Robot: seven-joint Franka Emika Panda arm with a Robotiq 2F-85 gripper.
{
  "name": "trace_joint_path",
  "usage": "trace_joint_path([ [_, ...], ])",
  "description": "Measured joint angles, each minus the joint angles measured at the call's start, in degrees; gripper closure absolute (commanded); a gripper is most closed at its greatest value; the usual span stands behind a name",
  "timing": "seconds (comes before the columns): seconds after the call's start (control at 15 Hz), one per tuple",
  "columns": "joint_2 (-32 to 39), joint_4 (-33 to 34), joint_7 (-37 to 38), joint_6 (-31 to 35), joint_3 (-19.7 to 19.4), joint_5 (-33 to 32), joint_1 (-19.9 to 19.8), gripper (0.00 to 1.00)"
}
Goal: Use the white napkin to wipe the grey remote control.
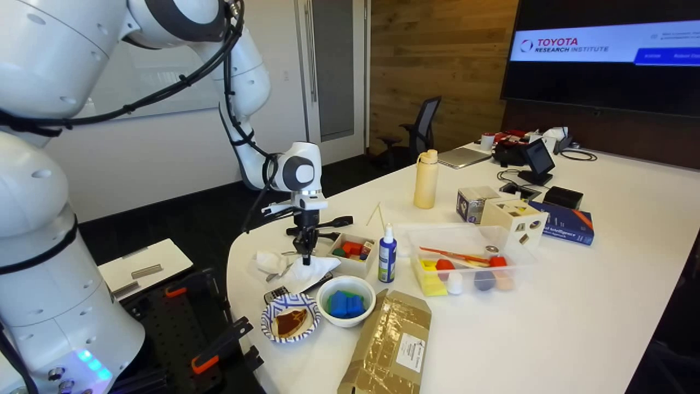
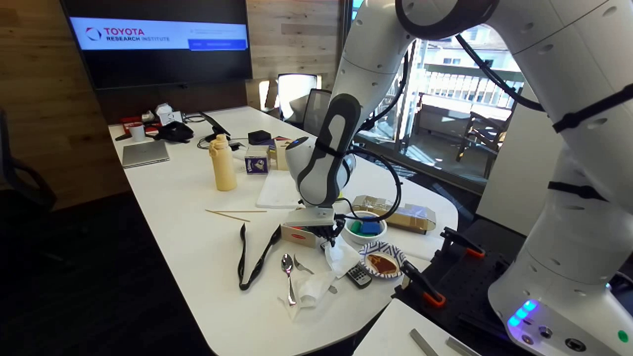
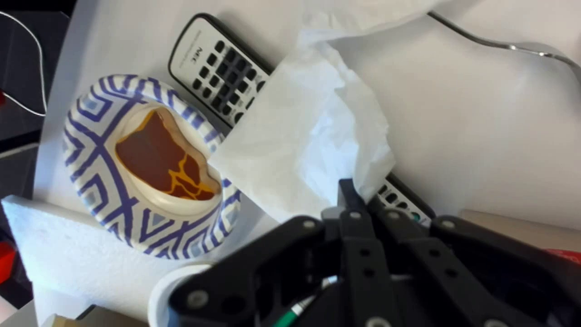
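The white napkin [image 3: 299,136] is crumpled and lies across the middle of the grey remote control [image 3: 213,72]. The remote's keypad end sticks out on one side and its other end shows beside my fingertips. My gripper [image 3: 358,193] points down and is shut on an edge of the napkin, just above the remote. In both exterior views the napkin [image 1: 306,274] [image 2: 341,258] hangs from my gripper [image 1: 307,260] [image 2: 332,241] down to the table, and the remote [image 1: 275,294] [image 2: 359,277] is partly under it.
A patterned plate [image 1: 291,318] and a white bowl [image 1: 346,280] stand close beside the remote. A box of blocks [image 1: 350,267] is next to my gripper. A second white tissue [image 2: 314,289], a spoon [image 2: 288,277], a fork [image 2: 301,266] and black tongs [image 2: 257,269] lie nearby.
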Motion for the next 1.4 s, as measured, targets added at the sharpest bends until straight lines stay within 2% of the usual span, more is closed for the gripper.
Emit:
trace_joint_path([
  [0.4, 1.83, 5.64, -0.99, 0.02, -1.41, -0.68, 0.06, 1.00],
  [0.73, 2.06, 7.62, -3.35, 0.02, -1.31, -1.11, -0.10, 1.00],
  [1.07, 2.06, 6.12, -8.12, -1.22, 2.09, 1.14, -1.73, 1.00],
  [1.4, 1.72, 0.64, -10.01, -1.94, 4.72, 6.15, -3.00, 1.00],
])
